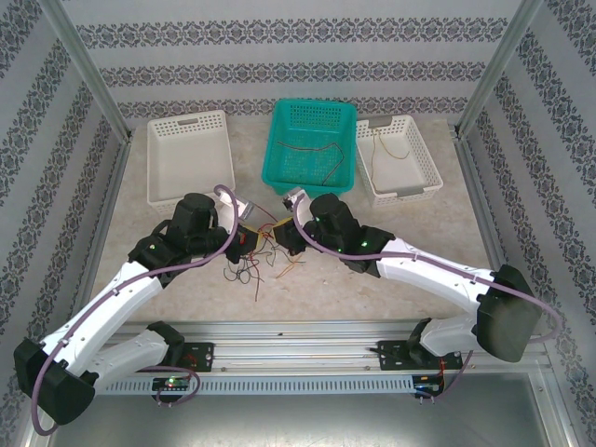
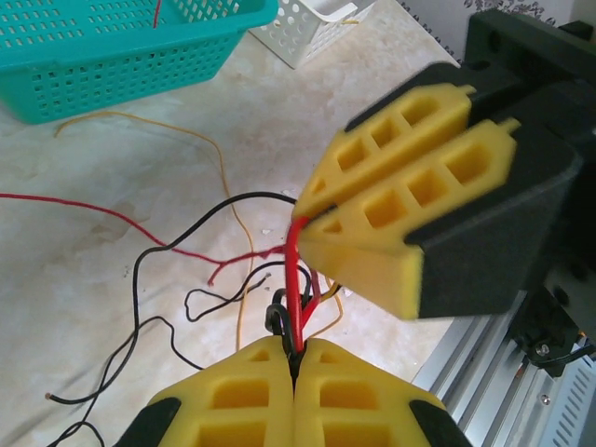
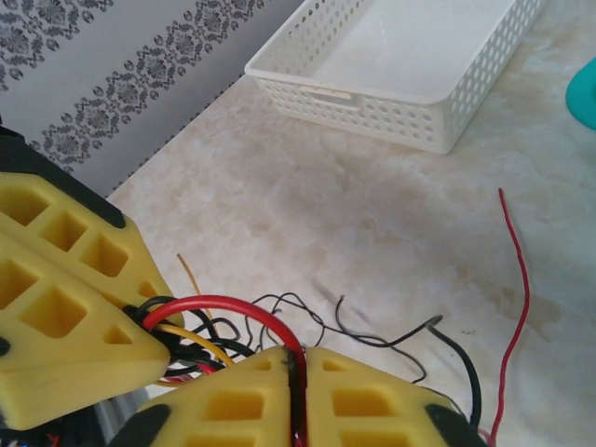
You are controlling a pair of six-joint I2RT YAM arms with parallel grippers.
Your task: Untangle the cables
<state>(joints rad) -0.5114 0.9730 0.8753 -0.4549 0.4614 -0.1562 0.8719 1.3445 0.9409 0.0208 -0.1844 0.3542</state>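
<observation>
The cables (image 1: 253, 268) lie in a loose red, black and yellow-tan tangle on the table (image 1: 307, 298), and one red strand (image 2: 294, 270) bows in a slack arc between the two grippers. The left gripper (image 2: 296, 358) is pressed together on that strand and a black loop, while the right gripper (image 2: 310, 212), close by, pinches its other end. Well behind them stands a teal basket (image 1: 277, 154) with a white basket (image 1: 400, 193) beside it, each holding a loose wire.

White arms (image 1: 433, 270), black joints (image 1: 507, 321), lilac cables (image 1: 37, 410), yellow gripper fingers (image 2: 242, 400).
</observation>
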